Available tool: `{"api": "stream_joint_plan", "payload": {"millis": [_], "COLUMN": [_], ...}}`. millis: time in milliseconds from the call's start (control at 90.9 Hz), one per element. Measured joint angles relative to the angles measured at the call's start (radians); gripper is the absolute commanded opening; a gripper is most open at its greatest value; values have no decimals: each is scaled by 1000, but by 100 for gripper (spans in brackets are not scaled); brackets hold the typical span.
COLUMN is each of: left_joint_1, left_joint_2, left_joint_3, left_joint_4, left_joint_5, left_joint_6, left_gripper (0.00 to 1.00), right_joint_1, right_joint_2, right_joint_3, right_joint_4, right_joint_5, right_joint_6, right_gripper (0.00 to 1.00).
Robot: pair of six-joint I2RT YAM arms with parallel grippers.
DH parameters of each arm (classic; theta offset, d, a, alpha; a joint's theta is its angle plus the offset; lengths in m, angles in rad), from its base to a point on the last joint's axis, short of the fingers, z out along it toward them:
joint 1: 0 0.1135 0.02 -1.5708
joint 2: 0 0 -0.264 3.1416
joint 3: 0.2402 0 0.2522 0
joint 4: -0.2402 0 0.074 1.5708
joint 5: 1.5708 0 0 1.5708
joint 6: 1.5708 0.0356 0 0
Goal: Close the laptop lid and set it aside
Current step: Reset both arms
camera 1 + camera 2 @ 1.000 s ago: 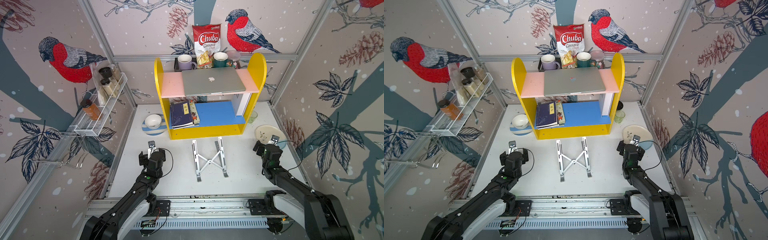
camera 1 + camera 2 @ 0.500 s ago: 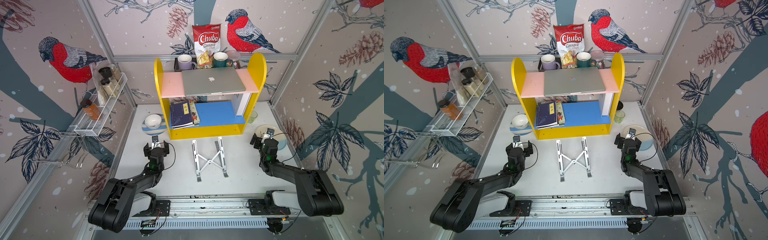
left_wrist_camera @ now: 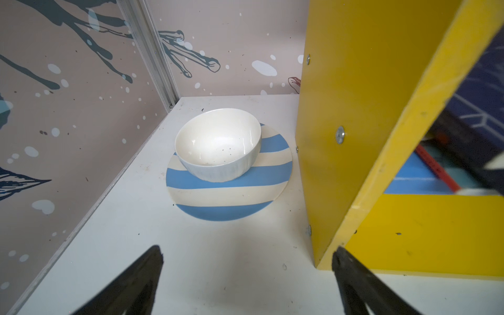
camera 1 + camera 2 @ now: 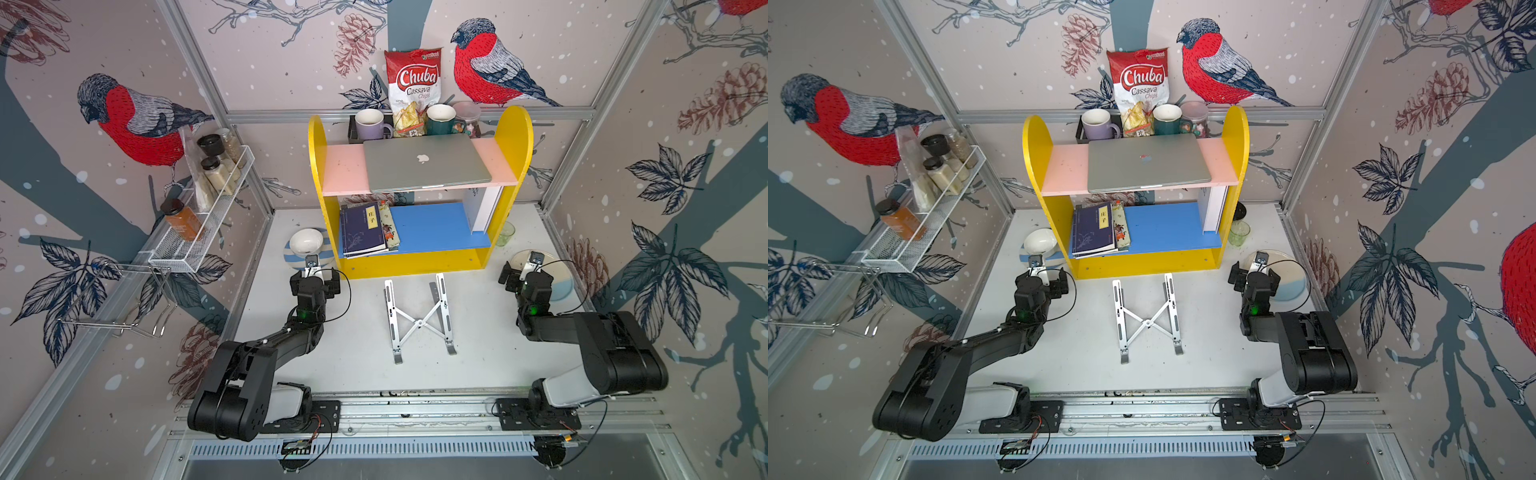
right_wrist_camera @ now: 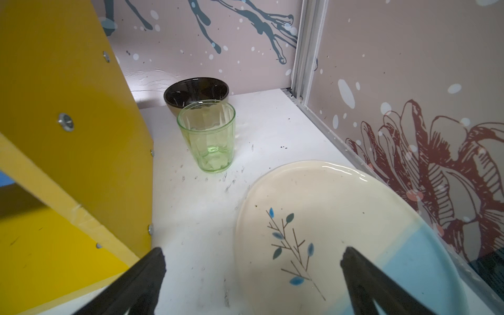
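Note:
The laptop (image 4: 426,162) lies on the pink upper board of the yellow shelf unit (image 4: 415,259) and shows in both top views. The laptop lid (image 4: 1148,160) is flat down on the base, silver side with the logo facing up. My left gripper (image 4: 314,277) sits low over the table at the shelf unit's front left corner, far below the laptop. In the left wrist view the left gripper (image 3: 248,253) is open and empty. My right gripper (image 4: 524,274) hovers by the shelf unit's front right corner. The right wrist view shows the right gripper (image 5: 253,253) open over a plate's edge, holding nothing.
An X-shaped metal stand (image 4: 419,320) lies on the table between the arms. A white bowl (image 3: 218,141) sits on a blue-striped plate (image 3: 229,201) ahead of the left gripper. A green glass (image 5: 208,136), a black bowl (image 5: 196,91) and a cream-and-blue plate (image 5: 327,218) lie ahead of the right gripper.
Both grippers have moved forward toward the shelf unit's front corners while the arms folded low. The laptop has stayed still on the pink board. Both jaws stay wide.

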Motion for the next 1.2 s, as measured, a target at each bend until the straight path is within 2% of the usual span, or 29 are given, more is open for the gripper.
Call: {"api": "stream_joint_plan", "payload": {"millis": [286,550,902,1200], "left_joint_1": [10,10,10,87], "left_joint_2": [10,-1,105,31], "left_joint_3": [22,4,167,64], "left_joint_4": [-50,-53,-195,-166], "left_joint_5": [23,-26,-24,26], "left_joint_6": [-12,-41,-40,-85], "left_gripper": [96,96,96,95], "right_joint_1": [-10,-10,-10,-10], "right_joint_2": [0,0,0,1], "right_joint_3": [5,6,6,7], "right_joint_4": [-44,-52,-52,-52], "right_joint_5": [-26,-29,-29,-30], "right_joint_6": [18,18,18,18], "right_gripper": [100,100,100,100]}}
